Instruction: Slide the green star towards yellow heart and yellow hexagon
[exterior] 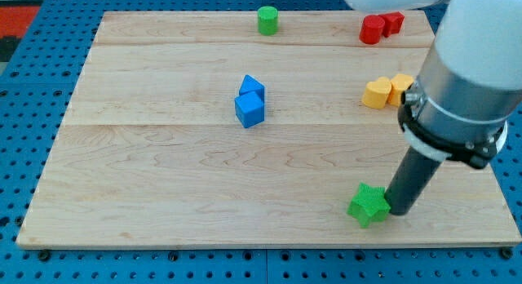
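The green star lies near the view's bottom right of the wooden board. My tip stands right beside it, touching its right side. The yellow heart and the yellow hexagon sit together at the view's right, well above the star; the arm's body partly covers the hexagon's right edge.
Two blue blocks sit touching near the board's middle. A green cylinder stands at the top edge. Two red blocks sit together at the top right. The arm's large grey body hangs over the right side.
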Controlling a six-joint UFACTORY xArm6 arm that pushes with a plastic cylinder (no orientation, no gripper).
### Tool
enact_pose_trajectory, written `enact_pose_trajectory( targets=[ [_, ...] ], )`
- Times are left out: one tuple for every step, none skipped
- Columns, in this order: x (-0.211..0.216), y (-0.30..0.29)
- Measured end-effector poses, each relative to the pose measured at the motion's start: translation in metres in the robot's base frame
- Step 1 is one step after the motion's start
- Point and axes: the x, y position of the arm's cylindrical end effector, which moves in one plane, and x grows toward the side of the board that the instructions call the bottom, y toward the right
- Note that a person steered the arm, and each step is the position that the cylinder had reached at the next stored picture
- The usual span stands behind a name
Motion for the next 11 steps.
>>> enact_pose_trajectory(
  targets=[
    [0.019,0.014],
    [0.017,-0.071],
    [-0.021,-0.104],
    [-0.012,-0.074],
    [0.012,-0.070],
    [-0.008,-0.050],
    [-0.051,-0.045],
    [-0.071,-0.036],
    [-0.074,-0.024],
    [-0.100,-0.024],
    [-0.131,-0.018]
  ],
)
